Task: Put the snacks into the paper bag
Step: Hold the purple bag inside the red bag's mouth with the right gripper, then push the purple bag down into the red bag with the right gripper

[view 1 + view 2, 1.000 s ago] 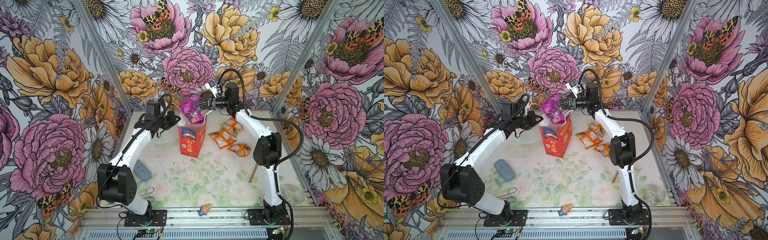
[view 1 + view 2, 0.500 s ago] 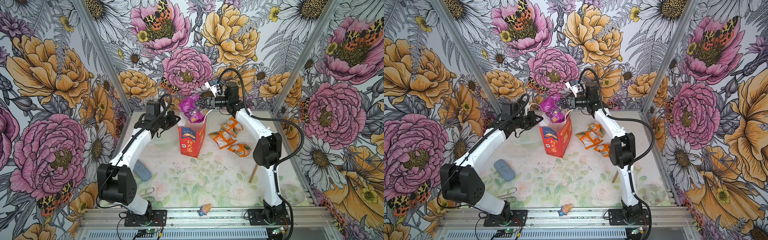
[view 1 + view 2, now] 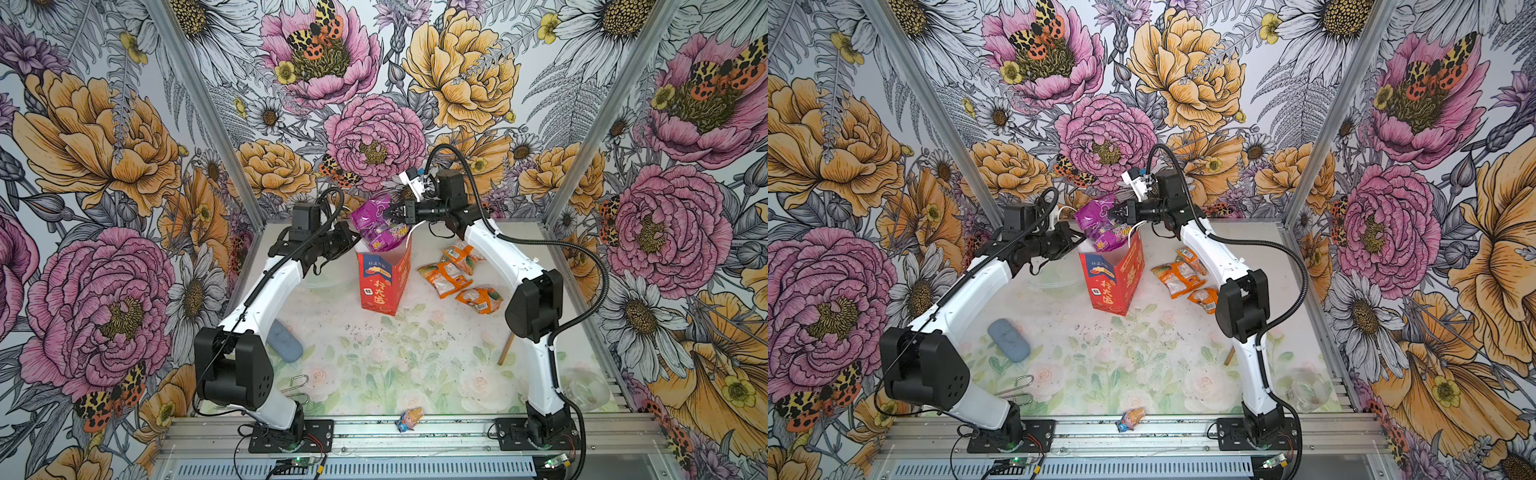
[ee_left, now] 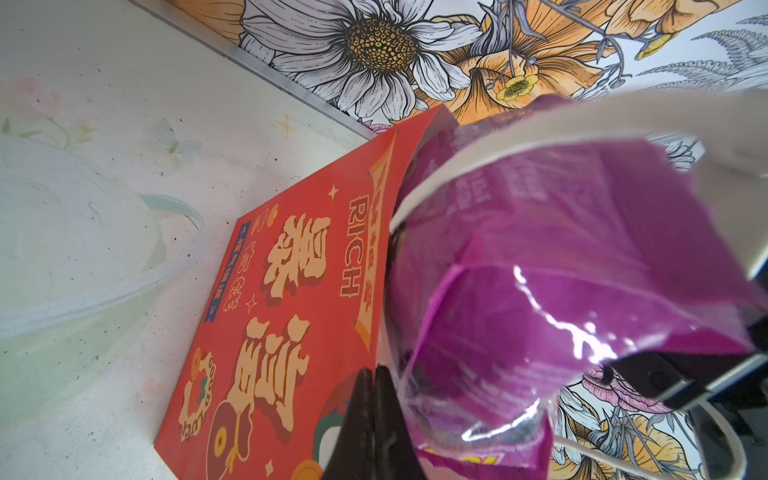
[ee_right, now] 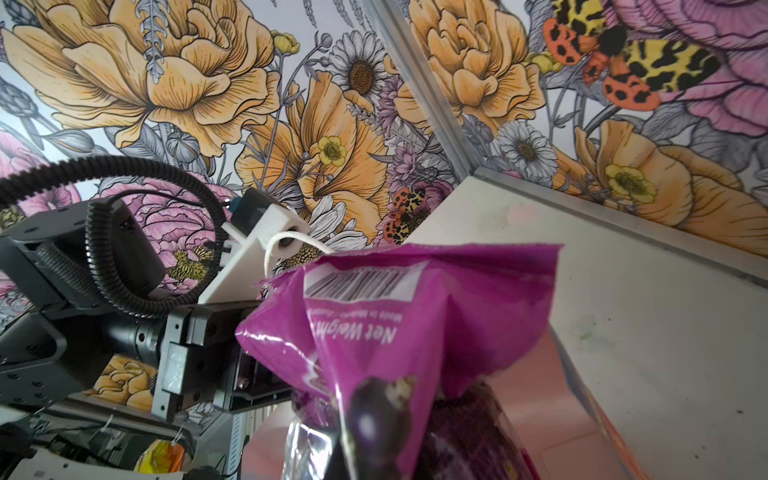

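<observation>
- We see the paper bag (image 3: 384,282) standing upright on the surface (image 3: 374,357), just below the centre of both top views, with its mouth open.
- The right gripper (image 3: 392,215) reaches in from the right, clamped on the upper edge of the purple packet (image 3: 374,226).
- The packet's lower end sits inside the bag's mouth. Most of it sticks up above the rim, leaning toward the upper left.
- The left gripper (image 3: 354,240) comes in from the left, closed on the bag's top edge.
- In the left wrist view its dark fingers (image 4: 361,415) pinch the red wall beside the purple packet (image 4: 561,291), and a white cord handle (image 4: 432,187) crosses the packet.
- Three orange packets (image 3: 444,279) lie close together on the surface, right of the bag and apart from it.
- In the right wrist view the purple packet (image 5: 415,332) fills the lower middle, with its barcode uppermost.
</observation>
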Tool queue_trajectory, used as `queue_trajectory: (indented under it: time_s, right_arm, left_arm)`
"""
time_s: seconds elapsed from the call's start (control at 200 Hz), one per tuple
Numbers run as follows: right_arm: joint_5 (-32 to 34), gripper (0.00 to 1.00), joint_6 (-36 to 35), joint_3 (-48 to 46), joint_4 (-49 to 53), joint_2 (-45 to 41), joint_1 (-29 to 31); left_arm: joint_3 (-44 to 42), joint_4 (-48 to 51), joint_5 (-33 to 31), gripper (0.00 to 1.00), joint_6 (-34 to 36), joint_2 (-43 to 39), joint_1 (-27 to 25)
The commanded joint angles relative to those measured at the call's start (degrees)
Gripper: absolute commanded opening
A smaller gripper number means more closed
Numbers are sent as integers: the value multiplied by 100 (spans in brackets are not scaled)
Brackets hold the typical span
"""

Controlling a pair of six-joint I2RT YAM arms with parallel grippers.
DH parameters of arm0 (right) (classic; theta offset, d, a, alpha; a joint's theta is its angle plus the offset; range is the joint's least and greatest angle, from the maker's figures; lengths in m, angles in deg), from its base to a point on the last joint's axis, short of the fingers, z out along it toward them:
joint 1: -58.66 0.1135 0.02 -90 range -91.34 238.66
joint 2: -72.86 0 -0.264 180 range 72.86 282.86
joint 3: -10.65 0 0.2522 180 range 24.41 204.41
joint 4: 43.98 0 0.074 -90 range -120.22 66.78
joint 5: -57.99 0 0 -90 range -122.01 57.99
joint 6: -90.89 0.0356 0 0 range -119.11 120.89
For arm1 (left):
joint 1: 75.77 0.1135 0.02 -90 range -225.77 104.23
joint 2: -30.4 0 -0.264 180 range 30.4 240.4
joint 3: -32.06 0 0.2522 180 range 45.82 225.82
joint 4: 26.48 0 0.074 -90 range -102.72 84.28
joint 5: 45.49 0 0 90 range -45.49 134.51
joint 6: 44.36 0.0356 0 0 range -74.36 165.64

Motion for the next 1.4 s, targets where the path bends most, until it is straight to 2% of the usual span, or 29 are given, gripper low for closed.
queue_trajectory:
  time_s: [0.0, 0.26, 0.555, 0.68, 0.851, 1.016, 1.206, 1.396]
  right_arm:
    - [789, 0, -63, -97, -120, -664, 9]
    - [1829, 0, -37, 31, 632, -829, 122]
    - [2203, 0, -62, 438, 1103, -810, 262]
    - [2370, 0, -233, 693, 1391, -794, 362]
    - [3054, 0, -298, 869, 1660, -856, 534]
    - [3594, 0, -178, 1093, 1974, -785, 642]
    - [3969, 0, -31, 1209, 2183, -769, 729]
    - [4241, 0, -47, 1236, 2290, -769, 756]
  left_arm:
    - [-1, -77, 24, 0, -45, -115, -46]
    - [25, -80, 7, 0, -71, -125, -72]
    - [65, -77, -140, 0, -131, -128, -215]
    - [87, -81, -389, 0, -220, -134, -362]
    - [46, -127, -808, 0, -415, -145, -727]
    - [-221, -608, -983, 0, -790, -155, -1000]
    - [-498, -1012, -1206, 0, -1094, -234, -1153]
    - [-525, -972, -1312, 0, -1087, -299, -1167]
